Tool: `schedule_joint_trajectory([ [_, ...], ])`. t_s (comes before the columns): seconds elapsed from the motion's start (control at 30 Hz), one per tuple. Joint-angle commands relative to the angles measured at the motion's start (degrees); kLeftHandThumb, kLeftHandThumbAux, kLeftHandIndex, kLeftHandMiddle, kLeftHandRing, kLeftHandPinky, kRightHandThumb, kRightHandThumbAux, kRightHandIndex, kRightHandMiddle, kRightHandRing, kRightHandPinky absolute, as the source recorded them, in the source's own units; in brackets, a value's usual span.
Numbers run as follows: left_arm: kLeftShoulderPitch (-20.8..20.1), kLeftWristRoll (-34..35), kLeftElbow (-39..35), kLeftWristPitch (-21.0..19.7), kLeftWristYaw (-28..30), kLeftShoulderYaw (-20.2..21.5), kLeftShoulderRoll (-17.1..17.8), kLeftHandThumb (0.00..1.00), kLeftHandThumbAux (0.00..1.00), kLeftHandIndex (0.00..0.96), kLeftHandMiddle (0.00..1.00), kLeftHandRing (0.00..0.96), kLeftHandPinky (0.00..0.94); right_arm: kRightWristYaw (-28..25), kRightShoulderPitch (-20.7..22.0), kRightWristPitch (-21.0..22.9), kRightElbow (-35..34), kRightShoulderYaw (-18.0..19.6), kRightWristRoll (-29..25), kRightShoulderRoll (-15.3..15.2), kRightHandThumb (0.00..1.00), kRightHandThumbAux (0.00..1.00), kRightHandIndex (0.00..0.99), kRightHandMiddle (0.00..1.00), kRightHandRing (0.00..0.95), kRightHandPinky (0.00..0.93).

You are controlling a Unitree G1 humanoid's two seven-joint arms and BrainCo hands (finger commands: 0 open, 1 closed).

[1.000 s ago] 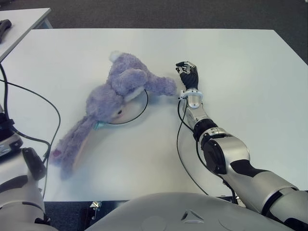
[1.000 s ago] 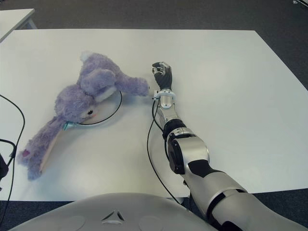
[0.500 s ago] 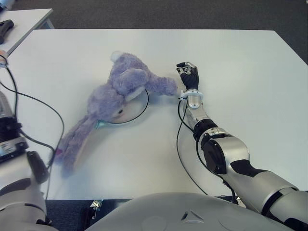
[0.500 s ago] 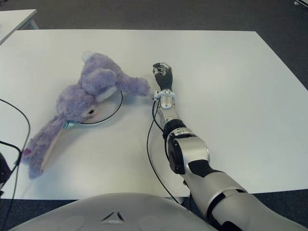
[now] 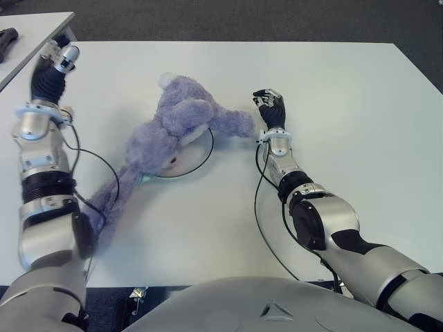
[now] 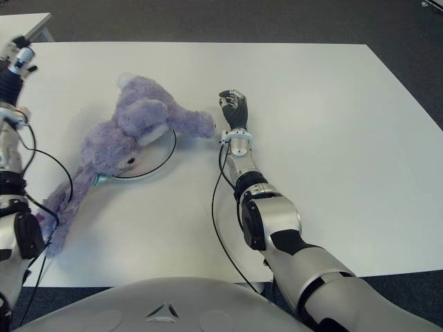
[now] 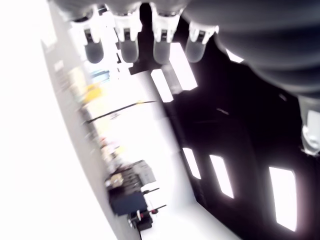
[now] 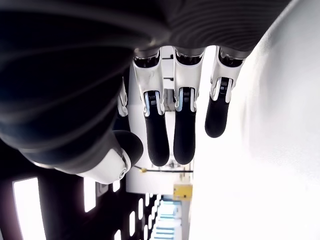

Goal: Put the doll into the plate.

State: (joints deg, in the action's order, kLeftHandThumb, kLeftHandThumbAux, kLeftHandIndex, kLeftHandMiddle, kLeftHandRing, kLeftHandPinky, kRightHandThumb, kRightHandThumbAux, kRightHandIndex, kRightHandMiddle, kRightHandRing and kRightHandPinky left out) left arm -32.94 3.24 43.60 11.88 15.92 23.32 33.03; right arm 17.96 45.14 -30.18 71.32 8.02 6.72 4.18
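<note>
A purple plush doll (image 5: 173, 128) with long ears lies sprawled across a white plate (image 5: 187, 166) with a dark rim, left of the table's middle. Its body covers most of the plate, and its ears trail off toward the front left. My right hand (image 5: 270, 104) is just right of the doll's outstretched paw, apart from it. In the right wrist view its fingers (image 8: 184, 130) hang loose and hold nothing. My left hand (image 5: 54, 57) is raised at the far left, well away from the doll, with its fingers (image 7: 127, 47) extended and empty.
The white table (image 5: 346, 104) stretches wide to the right of my right hand. A black cable (image 5: 257, 207) loops beside my right forearm. A second table (image 5: 34, 28) stands at the back left with a dark object (image 5: 7, 34) on it.
My left arm has swung up from the lower left corner and now stands tall along the table's left side. The doll, the plate and my right hand have stayed put.
</note>
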Motion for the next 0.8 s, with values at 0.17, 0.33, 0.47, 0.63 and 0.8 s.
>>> schedule_joint_trajectory([
  [0.17,-3.7,3.0,17.8,2.1,3.5,-1.2,-5.2,0.000,0.373,0.000,0.001,0.000,0.000,0.0,-11.8,6.1,6.9,1.3,-0.7,3.1,0.687,0.742,0.410,0.367,0.340,0.271],
  [0.33,-5.3,4.0,23.2,1.1,3.6,-1.0,-7.9,0.000,0.369,0.000,0.003,0.000,0.000,0.2,-11.9,6.0,6.9,1.3,-0.7,3.0,0.686,0.742,0.410,0.370,0.341,0.272],
  [0.47,-5.9,4.7,25.6,0.7,4.0,-0.7,-9.2,0.000,0.376,0.000,0.009,0.000,0.000,0.2,-12.0,5.9,6.8,1.2,-0.6,3.0,0.685,0.742,0.410,0.371,0.340,0.265],
  [0.63,-6.2,5.6,27.7,0.5,4.5,-0.4,-9.6,0.000,0.401,0.000,0.018,0.000,0.000,0.2,-12.0,5.8,6.8,1.1,-0.5,2.8,0.683,0.742,0.409,0.368,0.338,0.263],
  [0.8,-6.3,6.8,29.1,0.1,5.4,0.3,-9.6,0.000,0.416,0.000,0.016,0.000,0.000,0.2,-12.0,5.7,6.8,0.8,-0.2,2.7,0.683,0.742,0.410,0.367,0.334,0.255],
])
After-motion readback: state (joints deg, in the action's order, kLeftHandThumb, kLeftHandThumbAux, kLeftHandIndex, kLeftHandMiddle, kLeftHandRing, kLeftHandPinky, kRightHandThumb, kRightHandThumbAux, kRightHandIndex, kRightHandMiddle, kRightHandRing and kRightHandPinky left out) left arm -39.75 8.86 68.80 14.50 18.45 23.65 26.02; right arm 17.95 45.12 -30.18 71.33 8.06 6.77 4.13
